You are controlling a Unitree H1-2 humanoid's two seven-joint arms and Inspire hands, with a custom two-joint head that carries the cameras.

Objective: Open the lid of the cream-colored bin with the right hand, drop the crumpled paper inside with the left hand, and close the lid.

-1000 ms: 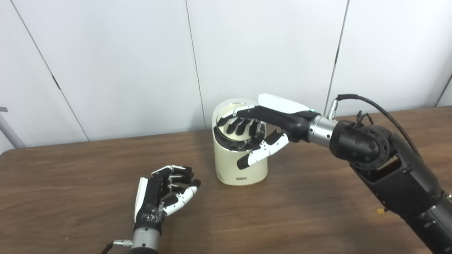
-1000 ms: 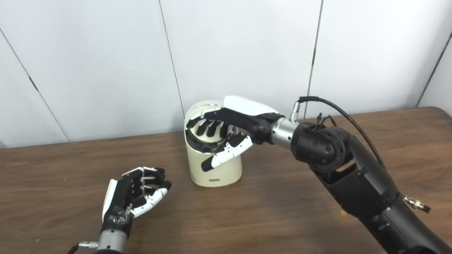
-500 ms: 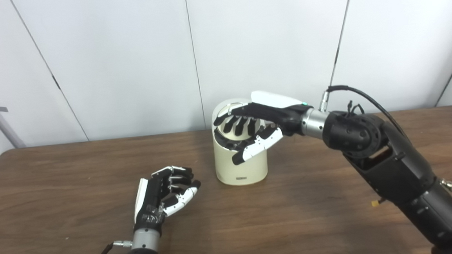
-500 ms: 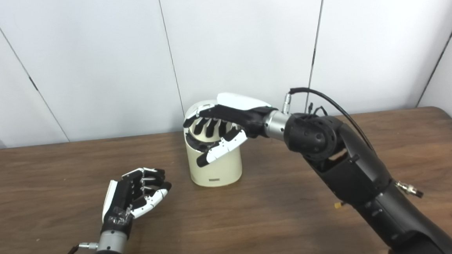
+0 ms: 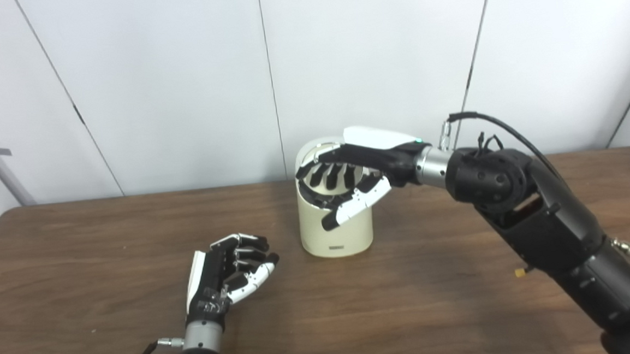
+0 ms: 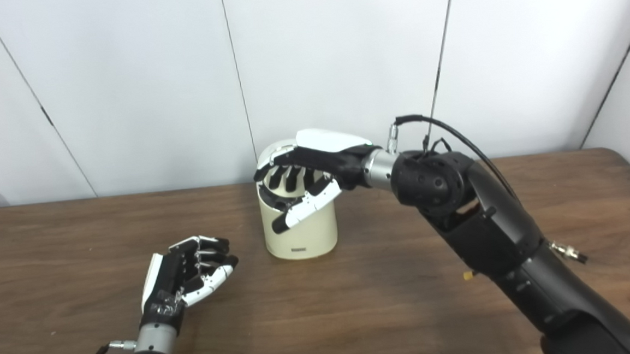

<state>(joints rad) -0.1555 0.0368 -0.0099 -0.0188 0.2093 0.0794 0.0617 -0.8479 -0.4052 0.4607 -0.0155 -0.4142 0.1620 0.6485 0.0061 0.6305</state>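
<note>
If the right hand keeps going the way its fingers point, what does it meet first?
The right hand points leftward and down over the cream-colored cylindrical bin. Its fingers would meet the bin's slanted lid first; they look right at it, though contact is unclear.

- A plain lab or test room, by the look of it.
- Bare white wall panels [image 5: 368, 59] with dark seams.
- One wood-grain table [image 5: 79, 257] set against them, holding a staged setup.
</note>
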